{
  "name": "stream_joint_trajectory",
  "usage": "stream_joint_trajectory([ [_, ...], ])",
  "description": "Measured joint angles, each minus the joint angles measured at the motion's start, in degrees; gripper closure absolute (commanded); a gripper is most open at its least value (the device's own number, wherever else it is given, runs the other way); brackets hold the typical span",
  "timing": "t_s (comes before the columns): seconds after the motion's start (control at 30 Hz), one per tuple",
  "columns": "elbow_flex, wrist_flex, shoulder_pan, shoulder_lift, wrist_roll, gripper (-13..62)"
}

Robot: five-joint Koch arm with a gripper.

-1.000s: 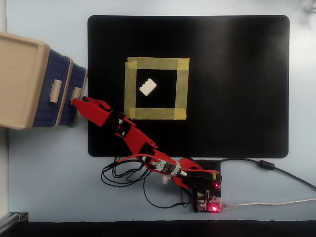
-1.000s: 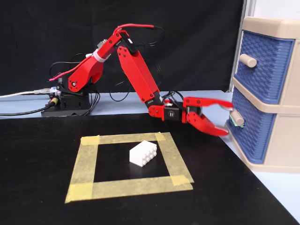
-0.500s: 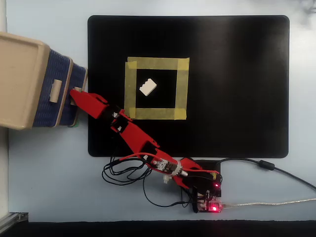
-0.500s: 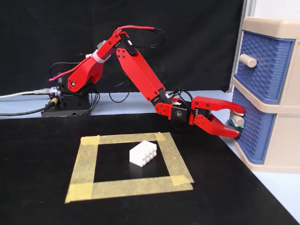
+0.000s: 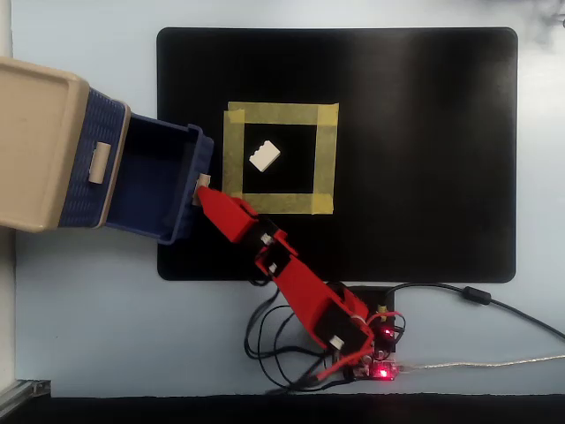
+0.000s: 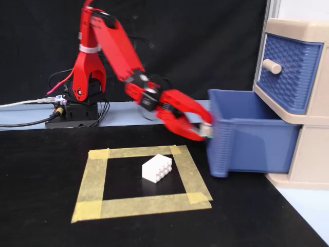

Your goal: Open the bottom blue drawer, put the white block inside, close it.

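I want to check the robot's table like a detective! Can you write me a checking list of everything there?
Surface: black mat on a pale table.
Job's things: bottom blue drawer pulled open; white block inside the yellow tape square, not in the drawer yet.
Clutter: nothing seen.
Grippers: red gripper closed on the drawer's knob.
Cables: black and white wires at the arm's base.
Surroundings: beige cabinet; top drawer shut.
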Motion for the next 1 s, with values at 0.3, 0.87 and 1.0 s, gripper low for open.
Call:
stream_joint_trajectory([
  [0.3, 1.32, 13.54, 3.87, 8.61, 0.0, 16.0],
  [0.87, -96.77, 123.31, 23.91, -28.21, 5.54, 15.7],
  [1.0, -104.85, 123.93, 25.31, -32.78, 6.42, 15.7],
])
